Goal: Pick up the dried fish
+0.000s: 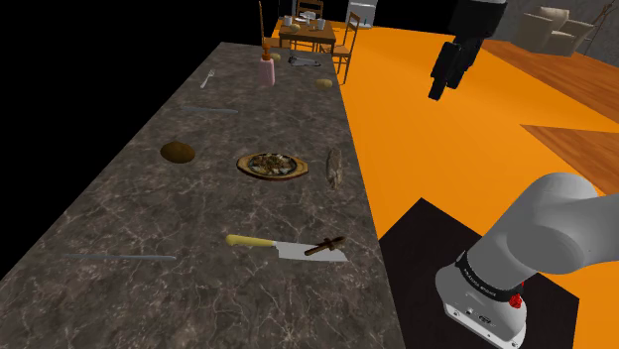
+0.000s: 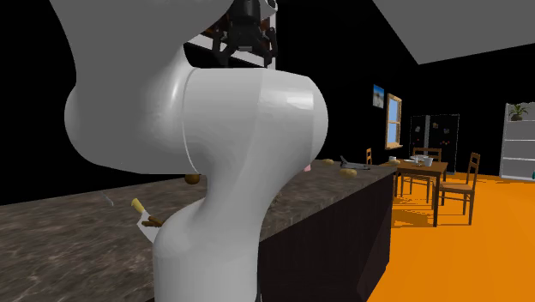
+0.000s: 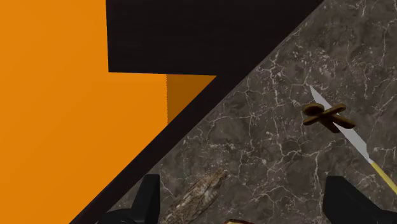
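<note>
The dried fish is a slim grey-brown body lying on the dark marble counter close to its edge, just to the shoulder view's right of a round plate of food. In the wrist view the fish lies between the fingers, nearer the left fingertip. My black gripper hangs high above the orange floor, off the counter's edge and well above the fish. In the wrist view the gripper is open, holding nothing.
A yellow-handled knife with a small brown cross-shaped piece on its blade lies nearer the stand. A brown lump, a fork, a pink bottle and a long thin rod also lie on the counter. Table and chairs stand beyond.
</note>
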